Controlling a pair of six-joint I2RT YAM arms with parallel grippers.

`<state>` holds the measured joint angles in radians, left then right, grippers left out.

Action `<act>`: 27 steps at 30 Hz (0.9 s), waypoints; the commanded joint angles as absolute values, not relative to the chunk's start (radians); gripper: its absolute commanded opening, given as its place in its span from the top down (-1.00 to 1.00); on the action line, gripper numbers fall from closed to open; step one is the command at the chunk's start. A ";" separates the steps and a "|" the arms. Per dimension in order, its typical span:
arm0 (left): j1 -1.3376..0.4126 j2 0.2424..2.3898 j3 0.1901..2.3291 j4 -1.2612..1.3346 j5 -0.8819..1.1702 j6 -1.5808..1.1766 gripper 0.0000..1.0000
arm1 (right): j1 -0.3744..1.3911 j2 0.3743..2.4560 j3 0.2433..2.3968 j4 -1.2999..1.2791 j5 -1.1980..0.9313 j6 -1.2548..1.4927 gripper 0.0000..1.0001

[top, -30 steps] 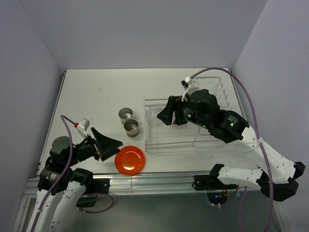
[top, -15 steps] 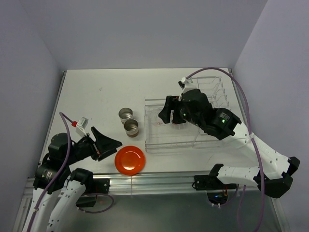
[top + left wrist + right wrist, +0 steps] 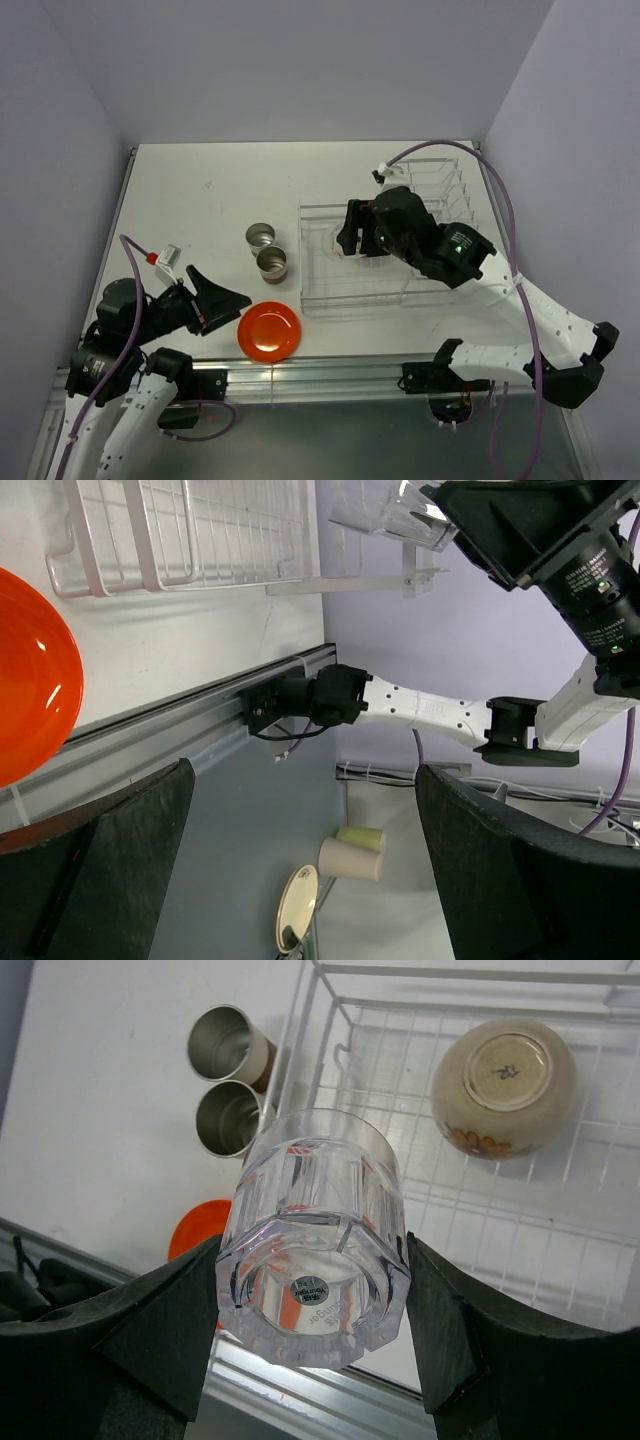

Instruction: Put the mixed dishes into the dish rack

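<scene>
**Top external view:** The right gripper hangs at centre frame over the basket part of the large white wire dish rack. What it carries is hard to make out from here. At lower left, the left gripper has its jaws spread and empty, just beside the flat round orange-red plate. Two small silver cylindrical cups stand on the table between the plate and the rack.

**Left wrist view:** The plate shows at the left edge, apart from the open fingers. The small clear faceted glass is at the top of the frame, in the right gripper.

**Right wrist view:** The jaws pinch the glass by its sides, its thick base with a round sticker toward the camera. It hangs over the rack's lower-left corner. A beige bowl with a flower pattern lies upside down in the basket, at upper right.

The step in hand is probably racking the glass. The next move calls for lowering it into a free part of the basket, away from the bowl, before releasing.
</scene>
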<state>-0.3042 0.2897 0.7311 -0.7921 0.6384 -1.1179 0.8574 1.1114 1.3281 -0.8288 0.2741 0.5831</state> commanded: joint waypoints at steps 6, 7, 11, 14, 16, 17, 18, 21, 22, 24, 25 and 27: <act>-0.301 0.273 0.710 -0.772 0.629 -1.100 -0.99 | 0.851 1.222 1.351 -0.870 0.391 0.571 1.00; -0.301 0.273 0.706 -0.769 0.629 -1.100 -0.98 | 0.851 1.235 1.351 -0.868 0.397 0.565 1.00; -0.301 0.288 0.722 -0.798 0.600 -1.080 -0.99 | 0.853 1.330 1.380 -0.864 0.406 0.548 1.00; -0.301 0.319 0.761 -0.863 0.537 -1.039 -0.99 | 0.854 1.420 1.431 -0.874 0.408 0.535 1.00; -0.301 0.327 0.788 -0.890 0.493 -1.026 -0.98 | 0.856 1.480 1.468 -0.868 0.413 0.522 1.00; -0.301 0.333 0.796 -0.911 0.477 -1.017 -0.99 | 0.854 1.503 1.486 -0.874 0.422 0.519 1.00; -0.301 0.336 0.807 -0.919 0.450 -1.014 -0.99 | 0.856 1.549 1.521 -0.887 0.429 0.518 1.00; -0.301 0.353 0.825 -0.956 0.407 -0.997 -0.98 | 0.856 1.645 1.601 -0.911 0.454 0.502 1.00; -0.301 0.359 0.827 -0.960 0.391 -0.993 -0.98 | 0.856 1.670 1.623 -0.923 0.462 0.500 1.00; -0.301 0.373 0.830 -0.962 0.385 -0.982 -0.99 | 0.856 1.736 1.689 -0.954 0.491 0.496 1.00; -0.301 0.377 0.831 -0.963 0.376 -0.980 -0.98 | 0.854 1.755 1.706 -0.959 0.495 0.492 1.00; -0.301 0.394 0.838 -0.966 0.361 -0.970 -0.98 | 0.851 1.802 1.758 -0.963 0.495 0.480 1.00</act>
